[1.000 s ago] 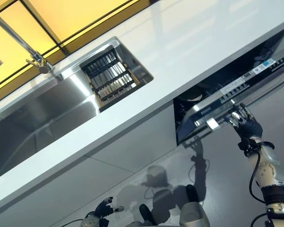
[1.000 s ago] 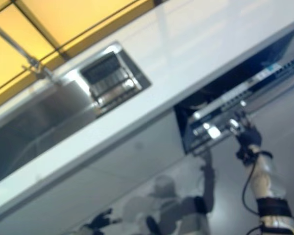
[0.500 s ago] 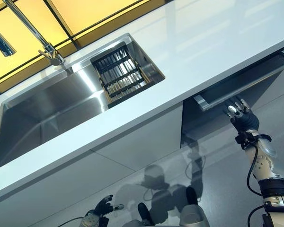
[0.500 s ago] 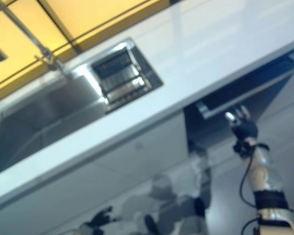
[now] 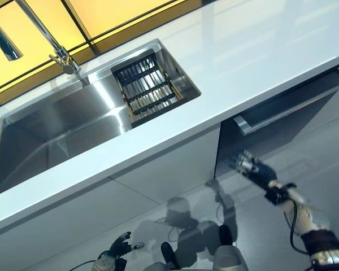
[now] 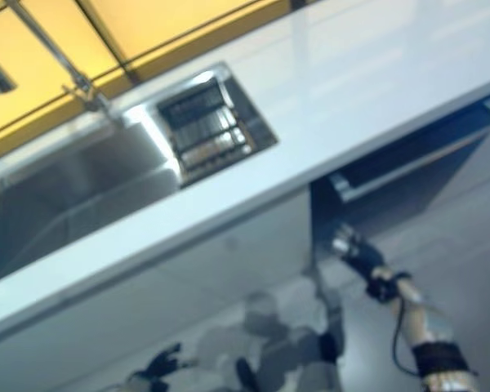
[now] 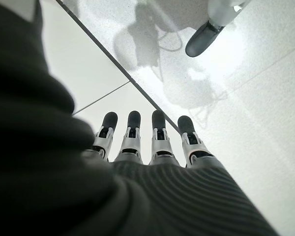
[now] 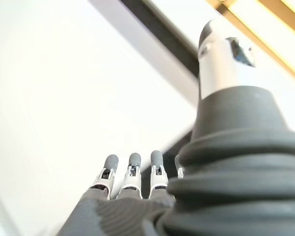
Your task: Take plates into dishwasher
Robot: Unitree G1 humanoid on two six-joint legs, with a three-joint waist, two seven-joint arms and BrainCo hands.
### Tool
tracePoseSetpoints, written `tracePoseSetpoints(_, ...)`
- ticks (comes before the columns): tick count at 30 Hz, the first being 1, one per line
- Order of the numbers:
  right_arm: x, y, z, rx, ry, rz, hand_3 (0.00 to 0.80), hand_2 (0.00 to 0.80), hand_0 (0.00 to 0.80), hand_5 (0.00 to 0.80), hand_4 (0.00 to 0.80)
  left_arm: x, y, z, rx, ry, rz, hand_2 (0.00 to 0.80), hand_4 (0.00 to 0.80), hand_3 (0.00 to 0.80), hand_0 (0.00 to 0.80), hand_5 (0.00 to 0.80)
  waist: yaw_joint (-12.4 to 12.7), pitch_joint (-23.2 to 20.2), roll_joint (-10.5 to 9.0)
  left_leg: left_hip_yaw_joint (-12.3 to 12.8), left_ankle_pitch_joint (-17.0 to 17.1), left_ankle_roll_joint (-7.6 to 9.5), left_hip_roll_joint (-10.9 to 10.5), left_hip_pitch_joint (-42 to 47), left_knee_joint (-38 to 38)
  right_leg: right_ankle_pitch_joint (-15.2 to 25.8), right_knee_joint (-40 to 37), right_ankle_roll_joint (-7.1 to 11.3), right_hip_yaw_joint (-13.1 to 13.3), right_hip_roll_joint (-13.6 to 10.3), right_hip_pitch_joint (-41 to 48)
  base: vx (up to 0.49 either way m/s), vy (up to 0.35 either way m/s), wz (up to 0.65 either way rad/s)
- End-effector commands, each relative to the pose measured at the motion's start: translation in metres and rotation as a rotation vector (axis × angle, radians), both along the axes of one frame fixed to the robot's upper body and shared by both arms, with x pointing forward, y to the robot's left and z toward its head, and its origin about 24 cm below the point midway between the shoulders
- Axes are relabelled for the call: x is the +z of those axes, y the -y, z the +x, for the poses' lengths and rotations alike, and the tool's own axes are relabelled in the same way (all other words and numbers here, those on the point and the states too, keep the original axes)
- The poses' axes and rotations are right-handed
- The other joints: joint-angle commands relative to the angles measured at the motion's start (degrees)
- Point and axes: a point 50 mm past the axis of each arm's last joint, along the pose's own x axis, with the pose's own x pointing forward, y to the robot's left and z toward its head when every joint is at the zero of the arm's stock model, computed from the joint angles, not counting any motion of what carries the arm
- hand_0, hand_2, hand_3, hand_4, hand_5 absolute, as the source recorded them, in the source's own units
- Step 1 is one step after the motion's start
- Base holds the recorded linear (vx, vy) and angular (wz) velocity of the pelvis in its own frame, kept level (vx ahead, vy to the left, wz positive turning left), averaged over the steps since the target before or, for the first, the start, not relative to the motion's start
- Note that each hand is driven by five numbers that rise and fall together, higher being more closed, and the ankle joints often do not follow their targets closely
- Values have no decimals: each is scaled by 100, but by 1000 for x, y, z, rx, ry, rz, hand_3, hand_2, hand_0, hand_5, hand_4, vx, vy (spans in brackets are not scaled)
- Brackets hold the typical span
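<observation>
Drawing back from the dark dishwasher door under the white worktop, right hand is seen w/ fingers straight, apparently not touching; left hand hangs low, relaxed. No plates seen.

Dark dishwasher under counter, closed

right hand raised, fingers straight, left hand low
</observation>
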Motion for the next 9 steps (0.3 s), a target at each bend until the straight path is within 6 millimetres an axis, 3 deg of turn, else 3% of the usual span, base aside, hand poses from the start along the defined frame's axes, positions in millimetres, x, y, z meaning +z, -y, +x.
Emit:
tracePoseSetpoints(1, -33, -20, -17, 68, -92, 5, 0, 0, 0, 0, 0, 11, -35, 14, 23, 47, 108, 0, 0, 0, 0, 0, -35, -39, -446, 393, -394, -77, -10, 530, 84, -501, 434, -30, -91, 61, -133, -42, 51, 3)
tracePoseSetpoints(3, -67, -10, -40, 39, -240, -130, 0, 0, 0, 0, 0, 10, -37, 12, 29, 42, 111, 0, 0, 0, 0, 0, -37, -4, -495, 410, -400, -61, -11, 572, 80, -518, 441, -18, -138, 48, -67, -37, 56, 3)
tracePoseSetpoints(5, -94, 9, -65, 17, -388, -377, 0, 0, 0, 0, 0, 9, -39, 10, 21, 26, 119, 0, 0, 0, 0, 0, 15, -13, -545, 417, -396, -45, -12, 596, 77, -503, 405, -13, -178, 41, 8, -21, 35, 8)
tracePoseSetpoints(6, -97, 10, -67, 16, -403, -408, 0, 0, 0, 0, 0, 9, -39, 9, 21, 23, 120, 0, 0, 0, 0, 0, 27, -27, -548, 423, -387, -43, -12, 582, 75, -489, 396, -17, -176, 43, -2, -6, 40, 11)
tracePoseSetpoints(7, -110, 21, -80, 40, -465, -662, 0, 0, 0, 0, 0, 7, -39, 8, 6, -5, 122, 0, 0, 0, 0, 0, 103, -48, -598, 400, -408, -21, -35, 625, 77, -480, 335, -6, -227, 40, 115, 3, 26, 10)
tracePoseSetpoints(8, -111, 22, -81, 47, -474, -697, 0, 0, 0, 0, 0, 7, -39, 8, 4, -9, 122, 0, 0, 0, 0, 0, 119, -67, -602, 401, -402, -20, -36, 611, 76, -470, 326, -9, -229, 43, 108, 25, 45, 9)
tracePoseSetpoints(9, -116, 31, -85, 74, -535, -871, 0, 0, 0, 0, 0, 6, -39, 5, -22, -34, 137, 0, 0, 0, 0, 0, 223, -109, -643, 353, -424, 9, -54, 653, 87, -456, 271, 1, -268, 39, 219, 20, 24, 4)
